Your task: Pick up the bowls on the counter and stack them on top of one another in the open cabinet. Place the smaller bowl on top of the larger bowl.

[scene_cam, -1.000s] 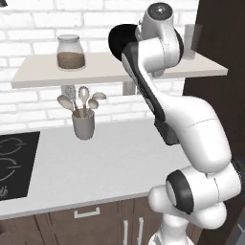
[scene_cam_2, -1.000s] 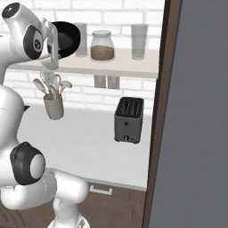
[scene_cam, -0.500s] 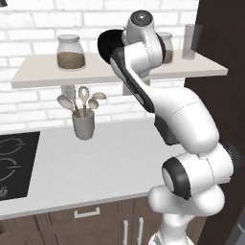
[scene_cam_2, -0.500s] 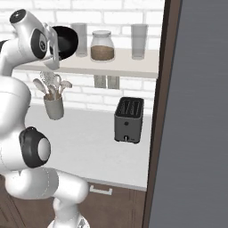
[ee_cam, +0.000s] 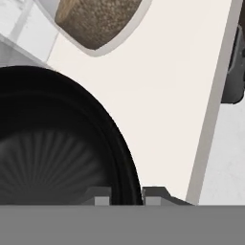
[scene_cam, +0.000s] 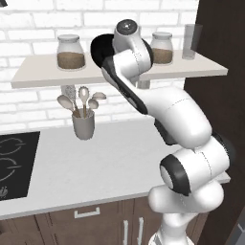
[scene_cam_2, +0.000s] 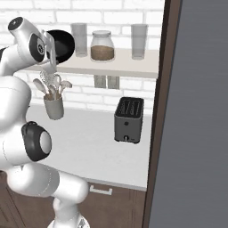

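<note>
Against the frame one second earlier, we see the arm swung leftward: in the left base view the black bowl (scene_cam: 101, 49) now sits at upper centre-left, nearer the left jar (scene_cam: 71, 51), where before it sat at upper centre. The hand (ee_cam: 125, 197) stands nearly closed, its two fingertips (ee_cam: 101, 198) pinching the bowl's rim. The bowl hangs above the shelf (scene_cam: 43, 76), tipped on edge, its opening facing sideways; in the hand view its dark ribbed interior occupies the lower left. We cannot tell which of the two bowls it is. The utensil cup (scene_cam: 83, 126) stands on the worktop (scene_cam: 95, 167). No writing or labels are legible.
</note>
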